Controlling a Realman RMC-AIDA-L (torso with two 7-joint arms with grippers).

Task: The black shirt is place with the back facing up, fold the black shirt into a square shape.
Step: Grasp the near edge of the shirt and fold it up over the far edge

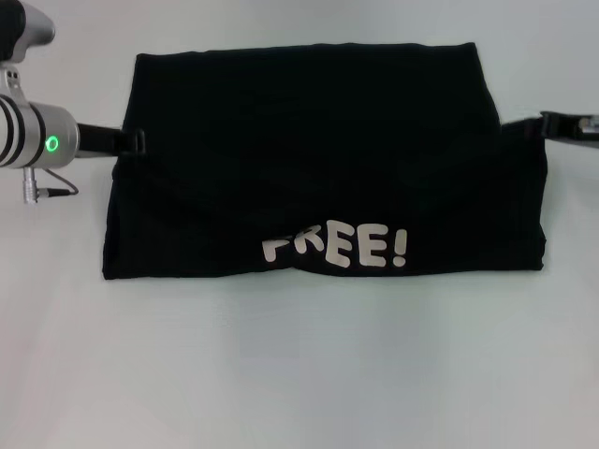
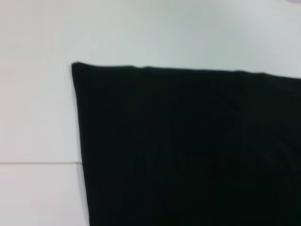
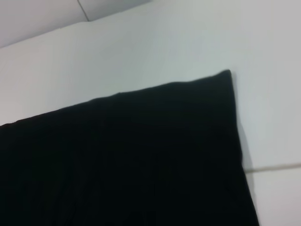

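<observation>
The black shirt (image 1: pixel 318 150) lies on the white table as a wide folded rectangle. A layer held up by both my grippers covers its near part. The white lettering "FREE!" (image 1: pixel 335 248) faces up near the front edge. My left gripper (image 1: pixel 133 140) is at the shirt's left edge, about where the upper layer's side ends. My right gripper (image 1: pixel 552 124) is at the shirt's right edge at the same height. The left wrist view shows a far corner of the shirt (image 2: pixel 188 150) lying flat. The right wrist view shows the other far corner (image 3: pixel 141 160).
The white table (image 1: pixel 299 374) extends in front of the shirt and around it. A seam in the table top (image 2: pixel 37 163) runs beside the shirt's left edge, and another seam (image 3: pixel 275 167) beside its right edge.
</observation>
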